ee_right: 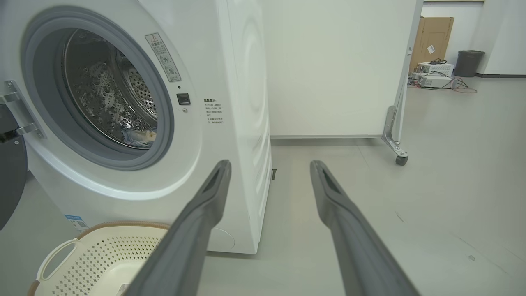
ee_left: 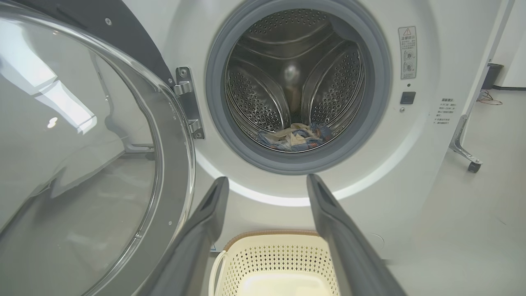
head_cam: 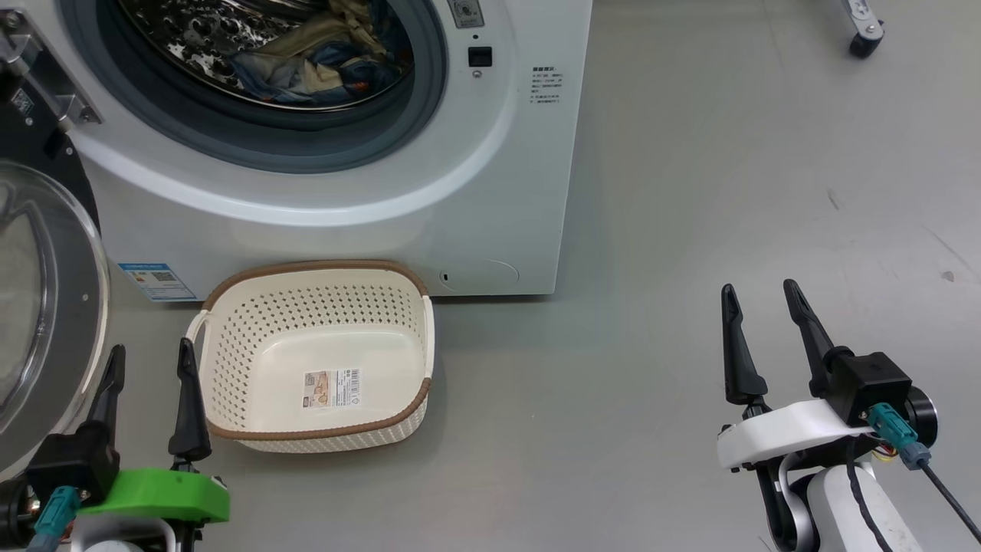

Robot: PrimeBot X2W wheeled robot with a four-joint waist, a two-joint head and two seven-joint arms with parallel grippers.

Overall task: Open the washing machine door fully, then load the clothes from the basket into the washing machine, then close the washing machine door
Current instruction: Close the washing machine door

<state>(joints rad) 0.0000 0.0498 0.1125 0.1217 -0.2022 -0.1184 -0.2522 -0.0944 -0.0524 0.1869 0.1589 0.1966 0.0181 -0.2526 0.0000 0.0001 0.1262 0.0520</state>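
Both grippers stand wide open, holding nothing. The left gripper (head_cam: 152,346) is just beside the near-left corner of the empty cream perforated plastic basket (head_cam: 306,266) with its brown rim. The right gripper (head_cam: 759,287) is well off to the right. Blue-and-cream clothes (head_cam: 306,61) lie in the white front-loading washing machine (head_cam: 498,192), print unreadable. The black-rimmed round glass door (head_cam: 46,307) hangs open, cut off at left.
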